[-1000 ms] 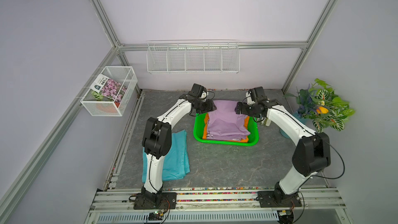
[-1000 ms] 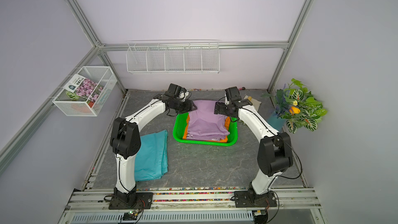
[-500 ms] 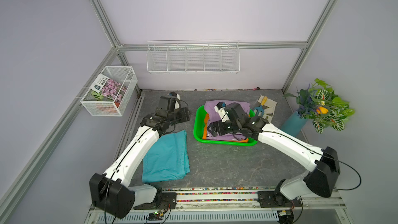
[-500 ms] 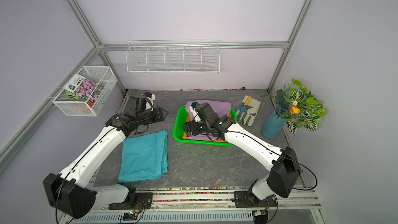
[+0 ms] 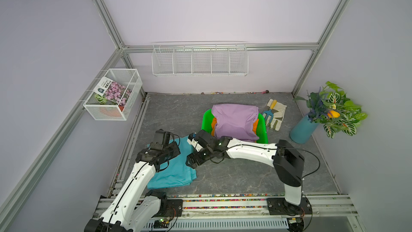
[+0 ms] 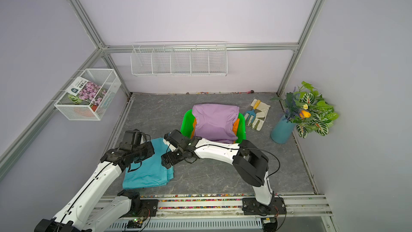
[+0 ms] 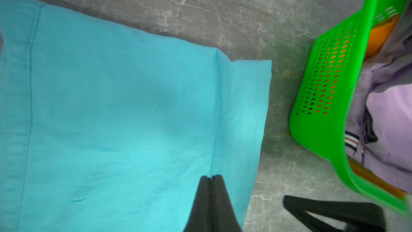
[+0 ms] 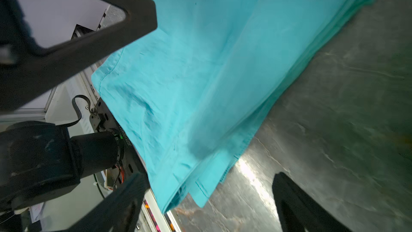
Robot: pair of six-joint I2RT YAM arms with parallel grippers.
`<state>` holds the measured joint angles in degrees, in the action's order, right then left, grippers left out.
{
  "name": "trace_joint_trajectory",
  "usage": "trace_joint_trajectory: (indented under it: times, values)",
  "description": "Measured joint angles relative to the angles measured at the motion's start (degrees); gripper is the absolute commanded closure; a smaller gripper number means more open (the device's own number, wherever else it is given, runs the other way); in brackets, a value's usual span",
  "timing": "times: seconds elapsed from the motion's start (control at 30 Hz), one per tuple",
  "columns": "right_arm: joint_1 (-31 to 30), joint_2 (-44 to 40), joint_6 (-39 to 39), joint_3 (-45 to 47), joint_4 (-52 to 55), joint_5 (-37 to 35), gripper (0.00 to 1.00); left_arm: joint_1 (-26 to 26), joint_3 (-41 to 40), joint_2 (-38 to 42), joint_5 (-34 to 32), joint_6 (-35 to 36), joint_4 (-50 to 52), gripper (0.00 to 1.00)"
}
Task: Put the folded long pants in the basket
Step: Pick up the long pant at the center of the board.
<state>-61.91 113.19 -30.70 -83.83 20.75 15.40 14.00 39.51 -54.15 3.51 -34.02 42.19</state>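
Note:
The teal folded long pants (image 5: 171, 175) (image 6: 147, 172) lie flat on the grey table at the front left. My left gripper (image 7: 211, 177) hangs over their far part, shut, with nothing between its fingers. My right gripper (image 8: 210, 175) stands open at the pile's right edge (image 5: 191, 160), one finger on each side of a cloth corner. The green basket (image 5: 206, 121) (image 6: 187, 121) (image 7: 323, 74) stands behind. It holds the lilac pants (image 5: 234, 121) (image 6: 214, 119) on top of the orange ones (image 5: 214, 126), and both bulge over the rim.
Cream gloves with a garden fork (image 5: 275, 113) lie right of the basket. A blue vase with a plant (image 5: 305, 130) stands at the far right. White wire baskets hang on the back wall (image 5: 199, 60) and the left wall (image 5: 113, 94). The mounting rail (image 5: 223, 204) runs along the front.
Both arms have swung from the basket toward the front left, over the teal pants. The left gripper has shut; the right one stays open. The lilac pants stay in the basket.

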Motion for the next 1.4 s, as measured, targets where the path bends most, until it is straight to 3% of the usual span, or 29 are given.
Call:
trace_joint_trajectory:
  times: [0.23, 0.47, 1.03, 1.27, 1.4]
  values:
    - [0.13, 3.39, -3.34, -2.86, 2.43, 1.64, 0.07, -2.14, -4.5, -8.04, 6.27, -5.11, -5.33, 1.0]
    - [0.5, 10.16, -5.11, -10.05, 5.49, 3.98, 0.08, -5.7, -7.65, -7.93, 6.93, -7.76, -8.07, 1.0]
    - [3.02, 15.39, -8.74, -14.4, 6.64, 9.07, 0.1, -10.51, -14.27, -9.03, 8.79, -11.37, -15.39, 1.0]
    - [3.06, 18.78, -8.92, -18.36, 6.6, 12.31, 0.28, -11.28, -13.94, -12.55, 11.89, -11.3, -19.08, 1.0]
    - [3.23, 19.63, -8.92, -18.6, 6.51, 13.16, 0.6, -11.3, -13.79, -13.66, 13.0, -11.28, -20.52, 1.0]
